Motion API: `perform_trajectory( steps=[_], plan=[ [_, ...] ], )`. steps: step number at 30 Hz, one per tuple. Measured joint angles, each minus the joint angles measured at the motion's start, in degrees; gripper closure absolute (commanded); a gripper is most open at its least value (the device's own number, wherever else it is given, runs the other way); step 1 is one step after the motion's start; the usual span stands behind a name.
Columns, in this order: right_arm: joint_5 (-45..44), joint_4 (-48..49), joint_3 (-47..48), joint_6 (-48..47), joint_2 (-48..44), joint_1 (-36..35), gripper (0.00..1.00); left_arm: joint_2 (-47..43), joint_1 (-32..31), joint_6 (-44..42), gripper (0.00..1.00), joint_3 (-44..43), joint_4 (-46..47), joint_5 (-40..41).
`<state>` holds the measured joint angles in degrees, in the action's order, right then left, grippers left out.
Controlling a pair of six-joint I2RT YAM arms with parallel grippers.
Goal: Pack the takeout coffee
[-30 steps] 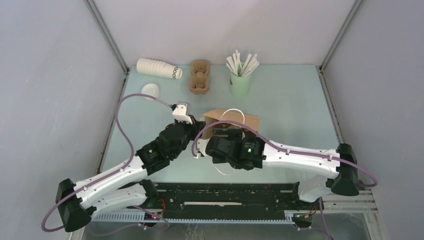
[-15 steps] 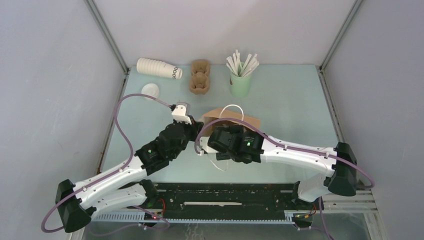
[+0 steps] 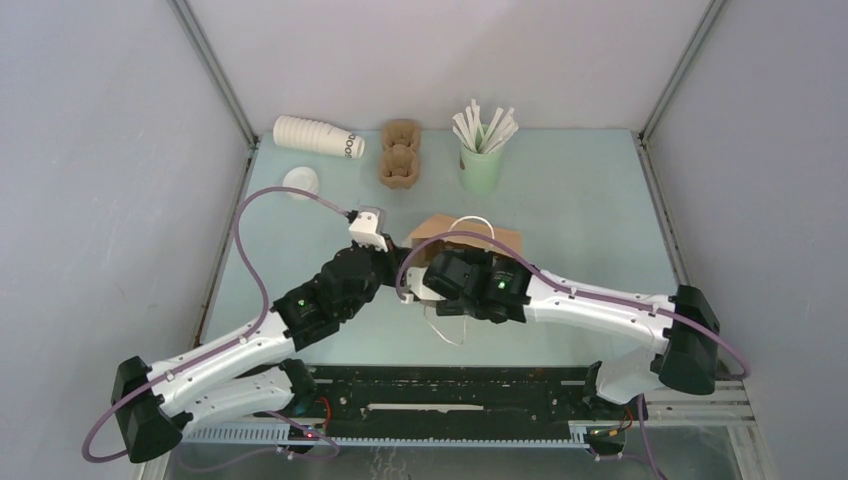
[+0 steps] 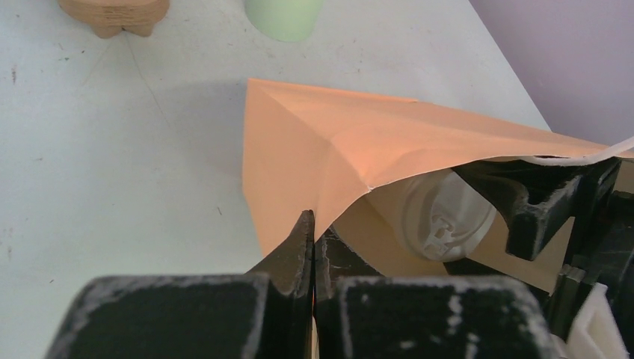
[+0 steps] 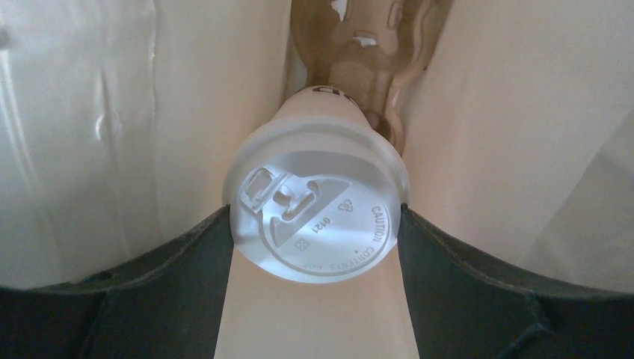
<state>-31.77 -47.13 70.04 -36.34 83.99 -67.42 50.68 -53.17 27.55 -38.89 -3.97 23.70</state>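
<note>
The takeout coffee (image 5: 314, 217), a cream paper cup with a white lid, lies inside the brown paper bag (image 3: 470, 235), lid toward the bag's mouth. My right gripper (image 5: 315, 215) reaches into the bag and is shut on the cup, a finger against each side of the lid. The cup's base points at a brown moulded carrier (image 5: 359, 45) deep in the bag. My left gripper (image 4: 312, 224) is shut on the bag's (image 4: 336, 142) near left edge and holds the mouth open. Through that opening the lid (image 4: 441, 217) shows in the left wrist view.
Along the back of the table lie a stack of nested cups (image 3: 318, 136), a loose white lid (image 3: 301, 181), brown cup carriers (image 3: 400, 153) and a pale green cup of white sticks (image 3: 481, 160). Walls close in the table on the left, back and right.
My right gripper has pushed a little farther into the bag with the cup. The bag and my left gripper have stayed in place.
</note>
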Motion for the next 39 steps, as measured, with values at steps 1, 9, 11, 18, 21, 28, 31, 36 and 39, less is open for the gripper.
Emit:
perform_trajectory(
  steps=[1,9,11,18,21,28,31,36,39],
  plan=[
    [0.66,1.16,-0.90,-0.04,-0.81,0.13,0.52,0.24,-0.11,-0.04,1.00,-0.11,-0.04,-0.11],
    [-0.37,8.70,-7.91,-3.91,-5.79,0.68,0.53,1.66,-1.55,-0.70,1.00,-1.62,-1.95,-0.48],
    [-1.22,9.57,-7.91,-4.02,-5.75,1.05,0.52,1.49,-1.70,-1.09,1.00,-1.73,-2.75,-0.48],
    [-0.33,9.60,-7.91,-4.44,-5.99,1.44,0.49,0.20,-2.08,-2.78,1.00,-1.90,-6.19,-0.39],
    [3.45,8.57,-7.91,-5.22,-6.99,2.16,0.51,0.17,-2.21,-3.52,1.00,-2.49,-7.58,-0.39],
    [9.31,7.17,-7.91,-4.96,-8.02,6.47,0.54,1.49,-2.21,-6.12,1.00,-5.64,-10.78,0.02],
    [8.41,7.26,-7.91,-4.50,-8.35,7.13,0.54,2.38,-2.21,-7.45,1.00,-8.57,-12.68,0.11],
    [8.81,7.48,-7.91,-3.39,-8.94,8.13,0.53,2.82,-2.21,-9.05,1.00,-11.69,-13.97,0.04],
    [10.10,8.79,-7.91,-3.21,-9.20,9.09,0.52,2.82,-2.21,-9.18,1.00,-11.67,-14.60,-0.46]
  ],
)
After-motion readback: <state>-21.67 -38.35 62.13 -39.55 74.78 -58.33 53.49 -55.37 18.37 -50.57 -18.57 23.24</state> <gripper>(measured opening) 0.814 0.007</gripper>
